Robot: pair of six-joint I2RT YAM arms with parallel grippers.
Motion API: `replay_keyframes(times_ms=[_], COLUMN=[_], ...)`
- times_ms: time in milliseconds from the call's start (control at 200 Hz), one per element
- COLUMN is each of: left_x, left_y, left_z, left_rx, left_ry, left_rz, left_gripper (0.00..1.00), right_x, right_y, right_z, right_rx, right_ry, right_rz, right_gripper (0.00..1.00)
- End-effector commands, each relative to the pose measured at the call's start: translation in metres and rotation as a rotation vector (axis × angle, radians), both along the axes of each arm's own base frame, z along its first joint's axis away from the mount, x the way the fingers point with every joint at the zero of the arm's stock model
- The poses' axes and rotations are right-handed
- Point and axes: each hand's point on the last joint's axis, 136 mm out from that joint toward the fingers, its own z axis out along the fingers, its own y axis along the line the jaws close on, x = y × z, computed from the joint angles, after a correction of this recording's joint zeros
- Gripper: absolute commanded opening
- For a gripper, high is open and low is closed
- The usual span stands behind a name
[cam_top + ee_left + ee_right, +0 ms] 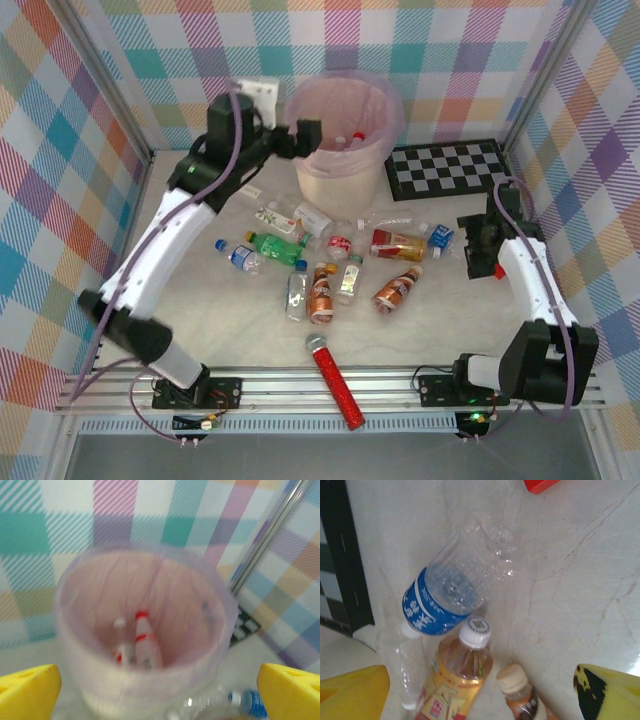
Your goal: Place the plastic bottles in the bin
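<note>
The bin shows between our left hand's (157, 672) spread fingers (27, 692); they hold no bottle.

Top camera overlooks the whole worktop (230, 320), including the bin (185, 605) the left wrist closely faces and bottles (442, 597) under the right.

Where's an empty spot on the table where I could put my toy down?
Two bare patches lie along the near side of the table: one between the left arm and the microphone, one between the microphone and the right arm. The middle is crowded with plastic bottles, and the bin and checkerboard take the far side.
</note>
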Motion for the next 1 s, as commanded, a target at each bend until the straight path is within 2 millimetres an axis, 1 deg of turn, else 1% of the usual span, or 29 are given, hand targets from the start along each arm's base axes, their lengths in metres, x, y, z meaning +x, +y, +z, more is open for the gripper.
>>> replay_keyframes(times_ms=[0, 150, 240, 345, 440, 535, 625, 695, 840, 895, 995], left_x=[-0.024, -0.067, -0.091, -0.12, -0.141, -0.155, -0.162, -0.165, -0.167, -0.167, -0.167], left_y=[0.025, 0.051, 0.062, 0.073, 0.087, 0.099, 0.105, 0.108, 0.109, 0.109, 0.109], left_z=[-0.051, -0.121, -0.159, -0.195, -0.22, -0.232, -0.236, -0.237, -0.241, -0.243, -0.247], left_rx=[0.016, 0.008, -0.031, -0.095, -0.127, -0.152, -0.162, -0.16, -0.145, -0.143, -0.132], left_ry=[0.123, 0.293, 0.379, 0.458, 0.506, 0.524, 0.527, 0.532, 0.541, 0.547, 0.557], left_rz=[0.069, 0.125, 0.151, 0.178, 0.223, 0.262, 0.282, 0.288, 0.293, 0.292, 0.294], left_gripper=[1.0, 1.0, 1.0, 1.0, 1.0, 1.0, 1.0, 1.0, 1.0, 1.0, 1.0], right_x=[0.021, 0.042, 0.053, 0.068, 0.077, 0.081, 0.085, 0.088, 0.088, 0.087, 0.086], right_y=[-0.001, -0.002, -0.005, -0.004, -0.006, -0.009, -0.01, -0.009, -0.011, -0.014, -0.017], right_z=[-0.012, -0.038, -0.05, -0.062, -0.073, -0.082, -0.092, -0.098, -0.098, -0.094, -0.087], right_rx=[0.076, 0.116, 0.109, 0.121, 0.119, 0.11, 0.119, 0.125, 0.108, 0.096, 0.08], right_ry=[-0.015, 0.007, 0.029, 0.03, 0.041, 0.06, 0.079, 0.086, 0.097, 0.092, 0.085], right_rz=[-0.119, -0.173, -0.181, -0.178, -0.184, -0.205, -0.222, -0.229, -0.223, -0.223, -0.219], right_gripper=[0.94, 0.95, 0.95, 0.96, 0.96, 0.95, 0.92, 0.87, 0.77, 0.74, 0.71])
